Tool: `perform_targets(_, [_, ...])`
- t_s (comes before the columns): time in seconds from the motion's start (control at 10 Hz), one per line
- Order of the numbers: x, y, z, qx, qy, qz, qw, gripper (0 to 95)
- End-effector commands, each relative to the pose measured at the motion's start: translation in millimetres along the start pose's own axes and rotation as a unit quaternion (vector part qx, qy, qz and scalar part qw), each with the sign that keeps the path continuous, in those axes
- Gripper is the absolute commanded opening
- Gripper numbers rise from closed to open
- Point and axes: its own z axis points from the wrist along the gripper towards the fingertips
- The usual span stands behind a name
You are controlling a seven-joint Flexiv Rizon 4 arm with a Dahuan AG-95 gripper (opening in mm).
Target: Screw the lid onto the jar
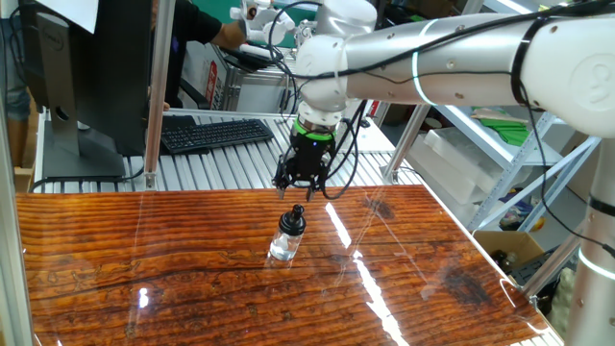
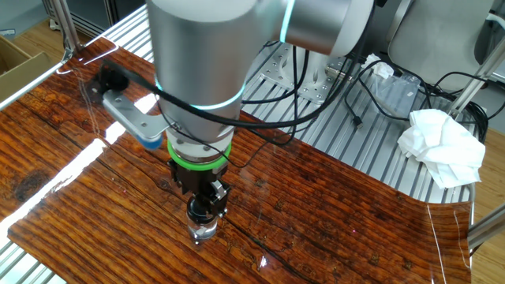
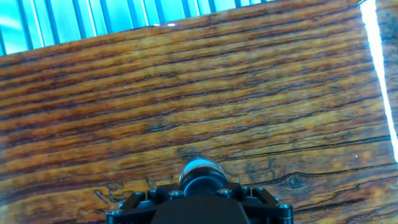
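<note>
The small clear jar [image 1: 284, 246] stands on the glossy wooden table [image 1: 144, 250], leaning slightly in one fixed view. The dark round lid [image 1: 294, 220] sits on its mouth. My gripper [image 1: 299, 200] hangs straight down over it, its two black fingers open above the lid. In the other fixed view the gripper [image 2: 204, 208] covers part of the lid [image 2: 197, 211], and the rest of it and the jar's clear base [image 2: 203, 231] show below. The hand view shows the lid's rounded top [image 3: 200, 172] beneath the gap between the jaws of the gripper [image 3: 200, 185]. The jar body is partly hidden there.
Behind the wooden top runs a slatted metal bench with a black keyboard [image 1: 213, 133] and a monitor [image 1: 77, 77]. A crumpled white cloth [image 2: 442, 146] and cables lie on the metal side. A cardboard box [image 2: 16, 51] sits past the table's far corner.
</note>
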Motion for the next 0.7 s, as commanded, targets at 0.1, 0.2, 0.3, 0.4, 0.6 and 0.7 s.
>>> perform_targets(0.1, [1.8,-0.7,0.5,0.000,0.000,-0.003,1.0000,57.0])
perform_targets(0.2, [2.3,-2.4,1.0,0.001,0.000,-0.008,1.0000,57.0])
perform_targets(0.3, [2.7,-3.3,2.4,0.001,-0.002,-0.009,1.0000,57.0])
perform_targets(0.4, [3.4,-3.8,4.1,0.000,-0.004,-0.010,0.9999,57.0])
perform_targets(0.6, [6.0,-5.9,9.0,0.001,-0.007,-0.011,0.9999,57.0])
perform_targets(0.7, [7.0,-6.1,10.5,0.001,-0.008,-0.011,0.9999,57.0])
